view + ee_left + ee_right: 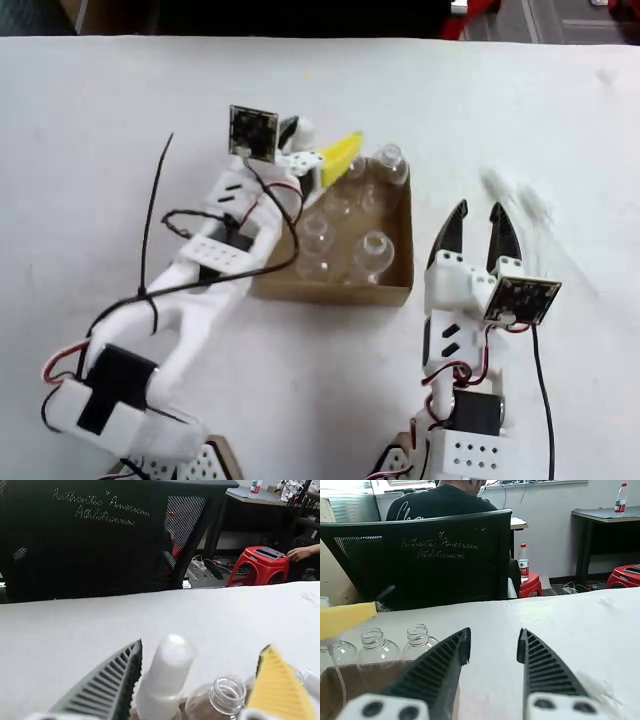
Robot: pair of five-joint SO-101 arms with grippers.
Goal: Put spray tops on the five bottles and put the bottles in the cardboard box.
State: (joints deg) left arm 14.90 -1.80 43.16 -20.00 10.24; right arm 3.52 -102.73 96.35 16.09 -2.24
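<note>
My left gripper (202, 651) hangs over the far end of the cardboard box (335, 290), its grey finger (112, 687) and yellow finger (272, 685) spread wide. A white spray top (167, 672) stands between them, tight beside the grey one; whether they touch I cannot tell, and its lower part is cut off. Just beside the yellow finger is an open-necked bottle (225, 695), only its neck in sight. From above, my own arm covers that corner of the box, and the clear bottles (373, 250) inside blur together, so I cannot count them surely.

My right gripper (478, 207) rests low over the white table (120, 110), just beside the box's near right corner, black fingers parted with nothing between them. Just ahead of its tips lie some loose clear pieces (520, 197), too faint to name. In its wrist view a thin tube (337, 672) hangs into the box below the yellow finger.
</note>
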